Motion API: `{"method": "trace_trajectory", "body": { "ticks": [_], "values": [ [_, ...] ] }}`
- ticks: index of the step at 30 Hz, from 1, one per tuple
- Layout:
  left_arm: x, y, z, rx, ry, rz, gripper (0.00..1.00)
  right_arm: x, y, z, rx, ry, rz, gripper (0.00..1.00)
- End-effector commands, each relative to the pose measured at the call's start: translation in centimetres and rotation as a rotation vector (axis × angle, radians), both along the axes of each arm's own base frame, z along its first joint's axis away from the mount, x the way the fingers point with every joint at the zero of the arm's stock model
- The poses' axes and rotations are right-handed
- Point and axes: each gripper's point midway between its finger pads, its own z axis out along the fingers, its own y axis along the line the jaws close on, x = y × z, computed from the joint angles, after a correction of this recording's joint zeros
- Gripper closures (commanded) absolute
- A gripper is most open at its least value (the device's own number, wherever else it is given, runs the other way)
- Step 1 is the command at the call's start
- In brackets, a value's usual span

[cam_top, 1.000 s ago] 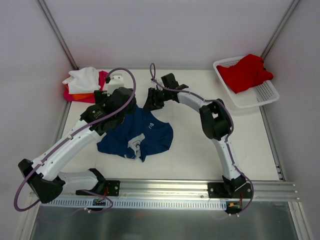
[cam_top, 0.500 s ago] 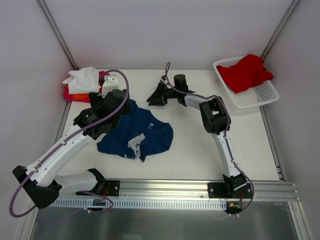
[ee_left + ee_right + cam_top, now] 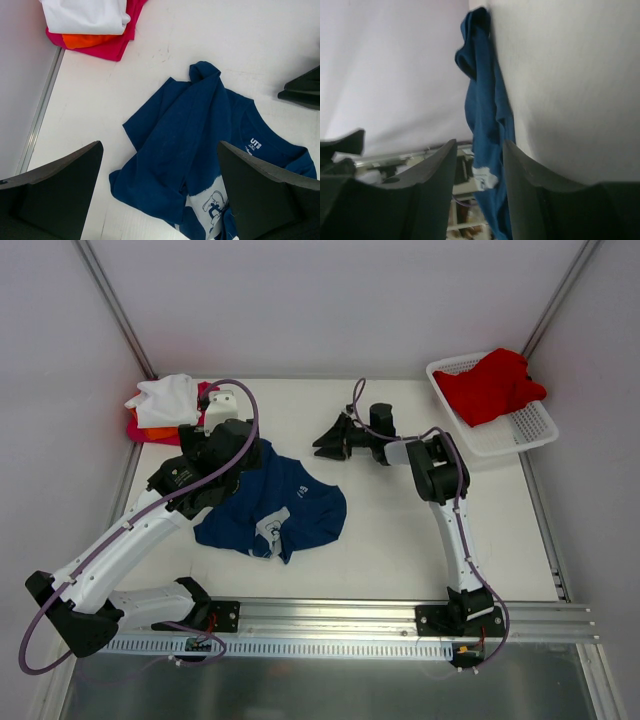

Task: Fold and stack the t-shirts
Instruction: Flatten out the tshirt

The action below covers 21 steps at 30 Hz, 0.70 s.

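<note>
Lying crumpled on the white surface (image 3: 390,530), the navy blue cloth t-shirt (image 3: 285,502) sits near the middle, a little to the left, with its pale chest print (image 3: 215,206) turned up at the near edge and its white collar label (image 3: 255,144) showing. Over its left part hangs the left arm's fingers (image 3: 160,145), spread as wide as they go, one at each side of the wrist view, with nothing between them; the shirt lies below them, untouched. Beyond the shirt, toward the far middle of the surface, the right arm's fingers (image 3: 330,438) are turned on their side and point left, low over bare surface; they stand partly apart and hold nothing, and through the gap the right wrist view shows the blue shirt a short way off. In the far left corner lies a folded stack: a white cloth t-shirt (image 3: 165,395) on top, an orange cloth t-shirt (image 3: 160,423) under it and a magenta cloth t-shirt (image 3: 178,437) at the bottom, well apart from the blue one. At the far right, a white plastic lattice basket (image 3: 530,427) holds a loosely bunched red cloth t-shirt (image 3: 490,385), which spills over its far rim.
</note>
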Motion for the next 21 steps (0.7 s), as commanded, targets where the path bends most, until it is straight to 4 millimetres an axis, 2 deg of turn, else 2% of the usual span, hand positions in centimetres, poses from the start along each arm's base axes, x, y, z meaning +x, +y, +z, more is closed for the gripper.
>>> {"method": "trace_trajectory", "body": {
  "ticks": [1, 3, 4, 5, 7, 11, 16, 17, 21],
  "values": [
    [-0.2, 0.6, 0.2, -0.030, -0.019, 0.027, 0.01, -1.1, -0.3, 1.0, -0.006, -0.069, 0.001, 0.55],
    [-0.3, 0.7, 0.2, -0.030, -0.021, 0.030, 0.01, -1.6, -0.7, 0.5, -0.069, -0.057, -0.019, 0.55],
    [-0.3, 0.7, 0.3, -0.035, -0.024, 0.029, 0.01, -1.8, -1.1, -0.5, -0.118, -0.120, -0.014, 0.55],
    [-0.3, 0.8, 0.3, -0.033, -0.024, 0.030, 0.01, -2.7, -1.6, -0.7, -0.185, -0.080, -0.005, 0.55],
    [-0.4, 0.8, 0.3, -0.033, -0.024, 0.030, 0.01, -2.8, -2.2, -1.5, -0.289, -0.122, -0.009, 0.53],
    [-0.3, 0.7, 0.1, -0.035, -0.021, 0.031, 0.01, -3.1, -1.9, -0.8, -0.306, -0.181, 0.027, 0.53],
    [-0.3, 0.6, 0.0, -0.041, -0.018, 0.029, 0.01, -3.4, -2.3, -1.6, -0.438, -0.278, 0.046, 0.53],
    [-0.3, 0.6, -0.1, -0.038, -0.016, 0.030, 0.01, -4.0, -2.0, -1.7, -0.452, -0.275, 0.066, 0.53],
    [-0.3, 0.7, -0.1, -0.037, -0.018, 0.032, 0.01, -4.2, -1.5, -1.7, -0.471, -0.313, 0.080, 0.53]
  ]
}}
